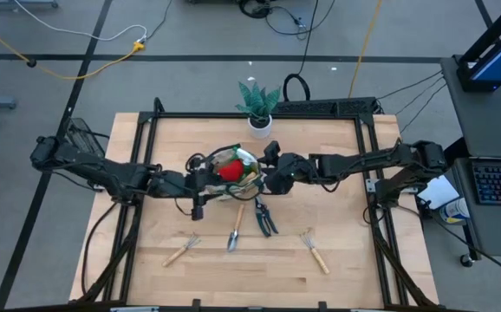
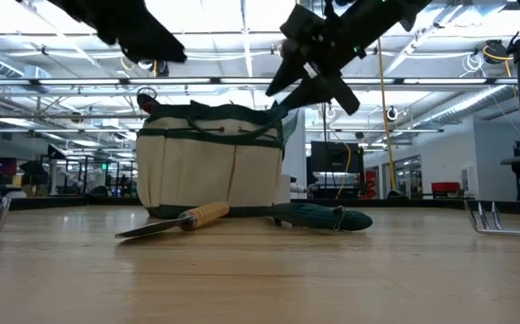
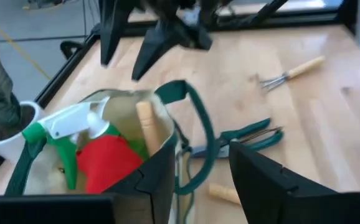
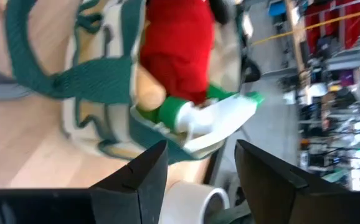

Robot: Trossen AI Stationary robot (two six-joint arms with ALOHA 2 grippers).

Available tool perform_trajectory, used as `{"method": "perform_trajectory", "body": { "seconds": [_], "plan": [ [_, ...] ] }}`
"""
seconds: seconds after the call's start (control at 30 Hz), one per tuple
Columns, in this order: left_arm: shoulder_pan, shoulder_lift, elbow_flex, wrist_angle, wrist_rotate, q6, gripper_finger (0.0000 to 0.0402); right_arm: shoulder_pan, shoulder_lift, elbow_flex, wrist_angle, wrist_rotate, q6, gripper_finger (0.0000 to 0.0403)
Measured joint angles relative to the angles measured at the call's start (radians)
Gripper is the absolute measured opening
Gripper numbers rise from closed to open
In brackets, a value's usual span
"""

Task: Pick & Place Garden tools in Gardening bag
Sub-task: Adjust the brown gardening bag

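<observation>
The beige gardening bag [image 1: 233,170] with green trim stands at the table's middle, on its base [image 2: 210,209]. In it are a green-and-white spray bottle [image 3: 74,124], a red glove [image 3: 105,158] and a wooden handle [image 3: 147,124]. My left gripper [image 3: 211,180] is open just left of the bag and above it [image 1: 200,184]. My right gripper [image 4: 198,177] is open just right of the bag, above its rim [image 2: 309,76]. On the table near the bag lie a trowel [image 1: 235,232], dark shears [image 1: 264,218] and two rakes [image 1: 183,250] [image 1: 314,250].
A potted green plant [image 1: 257,104] in a white pot stands behind the bag at the table's far edge. A black frame [image 1: 354,121] runs round the table. There is bare wood at the near edge [image 1: 250,286] and on both sides.
</observation>
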Motion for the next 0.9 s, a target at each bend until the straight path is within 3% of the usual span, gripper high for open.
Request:
{"method": "perform_trajectory", "body": {
  "seconds": [0.43, 0.67, 0.9],
  "plan": [
    [-0.07, -0.025, 0.0, -0.124, 0.0, -0.126, 0.0159, 0.0, 0.001, 0.0, -0.115, -0.149, 0.148, 0.0178],
    [-0.096, 0.009, -0.001, -0.125, 0.021, -0.086, 0.0159, 0.001, 0.001, 0.0, -0.171, -0.233, 0.254, 0.017],
    [-0.102, 0.08, -0.002, -0.13, 0.063, -0.074, 0.0159, 0.015, 0.001, 0.0, -0.187, -0.234, 0.326, 0.0169]
  ]
}}
